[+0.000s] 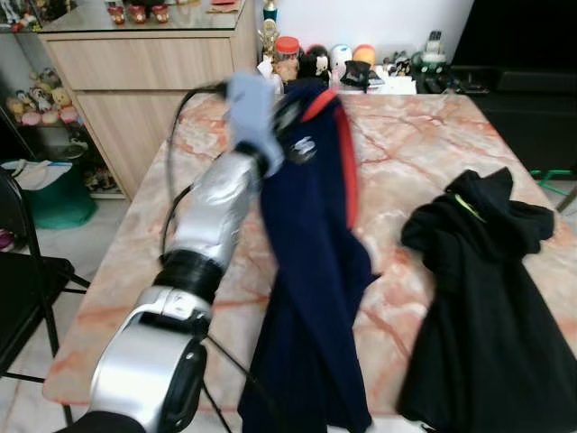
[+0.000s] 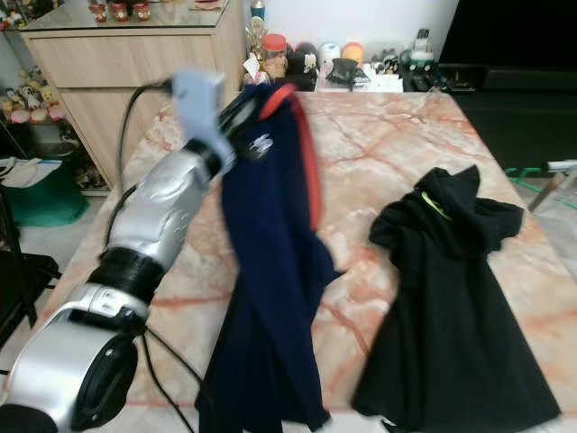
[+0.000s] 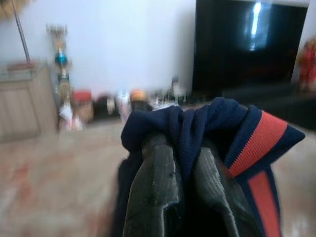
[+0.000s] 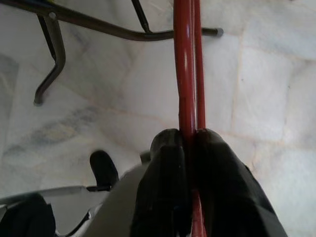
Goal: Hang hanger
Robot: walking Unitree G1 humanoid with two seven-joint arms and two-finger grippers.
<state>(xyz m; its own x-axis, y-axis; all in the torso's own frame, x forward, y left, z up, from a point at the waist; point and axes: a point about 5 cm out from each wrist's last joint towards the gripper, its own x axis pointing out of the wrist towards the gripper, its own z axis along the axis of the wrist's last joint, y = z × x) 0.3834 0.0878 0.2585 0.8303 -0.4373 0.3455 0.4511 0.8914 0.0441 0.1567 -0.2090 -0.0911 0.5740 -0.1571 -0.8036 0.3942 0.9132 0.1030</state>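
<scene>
1. The left arm reached up and forward from the near edge of the table, silver, with a black cable looping beside it.
2. The left gripper was closed on the collar of a navy shirt; in the left wrist view its two black fingers pinched bunched navy cloth with an orange-red stripe.
3. The shirt hung from that grip, lifted above the marble-patterned table, its body draping down past the near edge. A small white logo sat on its chest and the orange-red band ran along the collar.
4. The right gripper was closed on a red hanger, seen in the right wrist view: the thin red bars ran straight out between the fingers, above pale floor tiles and a dark metal frame.
5. To the right on the table lay a black garment, spread flat, with a small yellow-green mark near its neck, well apart from the navy shirt.
6. At the left stood a black chair, just beside the table, with a green bag on the floor behind it.
7. At the table's far edge sat a cluster of small toys and jars, blurred.
8. Beyond, a wooden cabinet stood at the left and a dark television at the right against a white wall.
</scene>
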